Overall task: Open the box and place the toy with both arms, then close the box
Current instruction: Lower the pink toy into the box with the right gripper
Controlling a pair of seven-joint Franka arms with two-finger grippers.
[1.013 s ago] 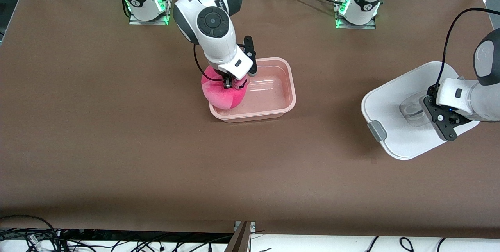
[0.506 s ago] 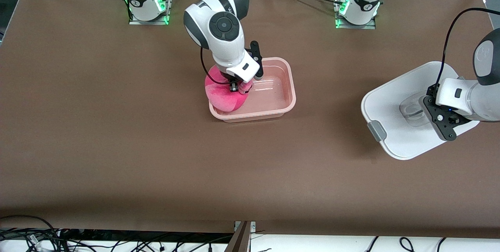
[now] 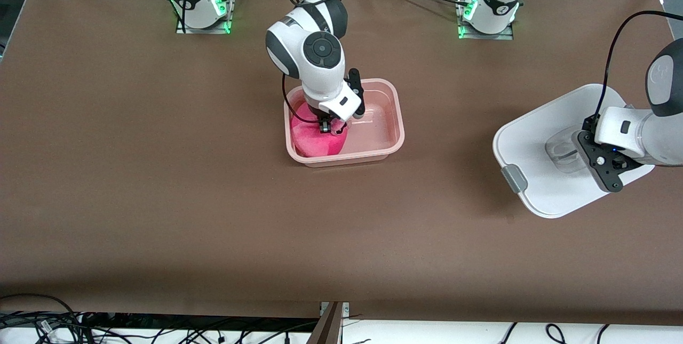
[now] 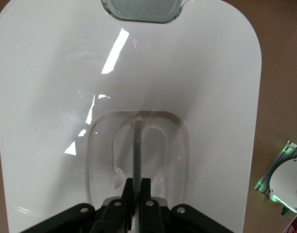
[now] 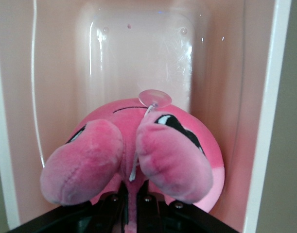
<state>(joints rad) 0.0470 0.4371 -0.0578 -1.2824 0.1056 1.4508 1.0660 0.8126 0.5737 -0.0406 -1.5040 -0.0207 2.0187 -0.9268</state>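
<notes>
Round bright-pink plush toy (image 3: pixel 318 138), pinched between the closed fingers of the right gripper (image 3: pixel 331 127), low inside the translucent pale pink plastic tub (image 3: pixel 397 120) at its end toward the right arm; tub's long axis along the table, bare floor toward the left arm's end. White lid (image 3: pixel 533 136) with grey clip (image 3: pixel 515 178), well apart toward the left arm's end, clear handle (image 4: pixel 137 145) clamped in the closed left gripper (image 4: pixel 137 187), waiting.

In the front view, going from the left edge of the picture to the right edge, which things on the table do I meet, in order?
toy → box → lid → left gripper
</notes>
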